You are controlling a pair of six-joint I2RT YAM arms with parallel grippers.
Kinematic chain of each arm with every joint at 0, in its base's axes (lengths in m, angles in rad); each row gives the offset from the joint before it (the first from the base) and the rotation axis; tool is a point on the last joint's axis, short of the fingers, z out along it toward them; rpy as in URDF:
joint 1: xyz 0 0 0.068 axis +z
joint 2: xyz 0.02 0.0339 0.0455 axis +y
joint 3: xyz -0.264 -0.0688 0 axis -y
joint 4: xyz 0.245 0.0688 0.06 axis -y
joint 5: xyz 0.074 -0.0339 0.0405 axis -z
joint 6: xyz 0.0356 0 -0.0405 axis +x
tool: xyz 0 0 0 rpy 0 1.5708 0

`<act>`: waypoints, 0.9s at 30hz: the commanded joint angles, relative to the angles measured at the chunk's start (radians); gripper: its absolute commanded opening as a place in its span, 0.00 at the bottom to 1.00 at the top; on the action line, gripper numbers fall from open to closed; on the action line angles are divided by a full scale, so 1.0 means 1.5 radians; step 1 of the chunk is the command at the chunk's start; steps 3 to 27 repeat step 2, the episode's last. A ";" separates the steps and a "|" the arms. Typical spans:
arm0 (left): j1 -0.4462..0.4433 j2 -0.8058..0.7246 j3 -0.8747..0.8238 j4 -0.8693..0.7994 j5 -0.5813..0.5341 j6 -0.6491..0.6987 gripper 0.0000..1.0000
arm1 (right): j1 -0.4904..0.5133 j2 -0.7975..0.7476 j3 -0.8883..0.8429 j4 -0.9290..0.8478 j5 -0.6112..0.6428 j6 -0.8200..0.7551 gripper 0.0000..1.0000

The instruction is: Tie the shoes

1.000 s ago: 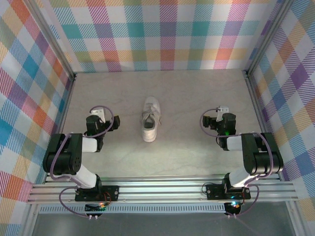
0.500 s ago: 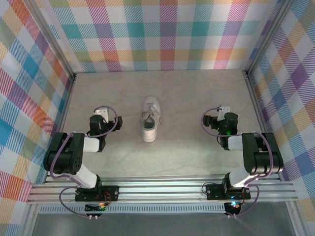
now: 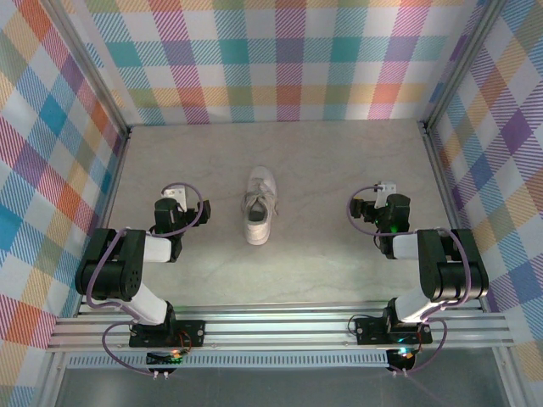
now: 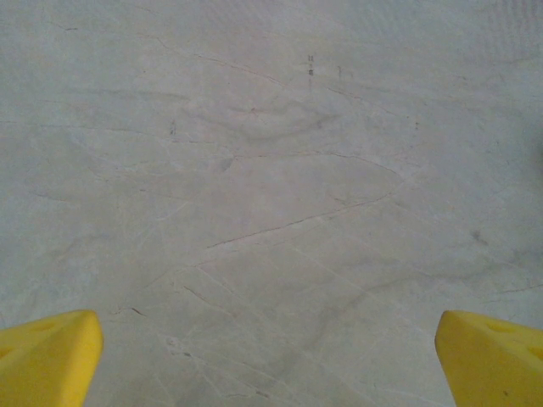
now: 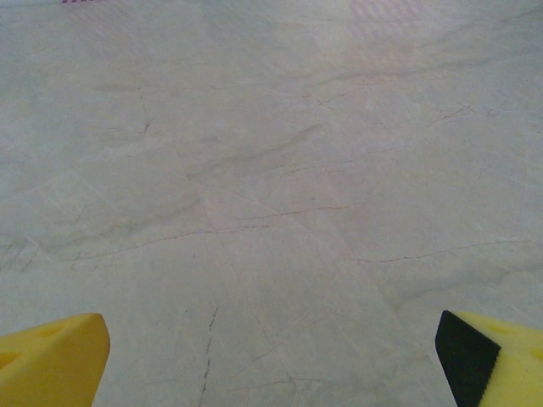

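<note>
Your left gripper (image 3: pixel 174 206) sits at the middle left, jaws wide apart, with bare table (image 3: pixel 212 271) all around it. The shoe (image 3: pixel 259 206) lies in the middle of the frame, well apart from both grippers. Your right gripper (image 3: pixel 379 209) sits between the shoe and the right wall (image 3: pixel 501 170), jaws wide apart too.

The top external camera looks steeply down on the pale table (image 3: pixel 322 161) from behind the arm bases (image 3: pixel 165 326) at the frame's bottom, while both wrist cameras face that same surface close up.
</note>
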 commanded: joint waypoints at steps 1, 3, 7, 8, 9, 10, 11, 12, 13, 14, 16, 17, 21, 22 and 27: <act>-0.002 -0.002 0.013 0.018 -0.003 0.012 1.00 | -0.003 -0.005 0.012 0.022 -0.015 0.000 0.99; -0.002 -0.001 0.013 0.018 -0.003 0.011 1.00 | -0.003 -0.005 0.011 0.023 -0.015 0.000 0.99; -0.002 -0.001 0.013 0.018 -0.003 0.011 1.00 | -0.003 -0.005 0.011 0.023 -0.015 0.000 0.99; -0.002 -0.001 0.013 0.018 -0.003 0.011 1.00 | -0.003 -0.005 0.011 0.023 -0.015 0.000 0.99; -0.002 -0.001 0.013 0.018 -0.003 0.011 1.00 | -0.003 -0.005 0.011 0.023 -0.015 0.000 0.99; -0.002 -0.001 0.013 0.018 -0.003 0.011 1.00 | -0.003 -0.005 0.011 0.023 -0.015 0.000 0.99; -0.002 -0.001 0.013 0.018 -0.003 0.011 1.00 | -0.003 -0.005 0.011 0.023 -0.015 0.000 0.99; -0.002 -0.001 0.013 0.018 -0.003 0.011 1.00 | -0.003 -0.005 0.011 0.023 -0.015 0.000 0.99; -0.002 -0.001 0.013 0.018 -0.003 0.011 1.00 | -0.003 -0.005 0.011 0.023 -0.015 0.000 0.99; -0.002 -0.001 0.013 0.018 -0.003 0.011 1.00 | -0.003 -0.005 0.011 0.023 -0.015 0.000 0.99; -0.002 -0.001 0.013 0.018 -0.003 0.011 1.00 | -0.003 -0.005 0.011 0.023 -0.015 0.000 0.99; -0.002 -0.001 0.013 0.018 -0.003 0.011 1.00 | -0.003 -0.005 0.011 0.023 -0.015 0.000 0.99; -0.002 -0.001 0.013 0.018 -0.003 0.011 1.00 | -0.003 -0.005 0.011 0.023 -0.015 0.000 0.99; -0.002 -0.001 0.013 0.018 -0.003 0.011 1.00 | -0.003 -0.005 0.011 0.023 -0.015 0.000 0.99; -0.002 -0.001 0.013 0.018 -0.003 0.011 1.00 | -0.003 -0.005 0.011 0.023 -0.015 0.000 0.99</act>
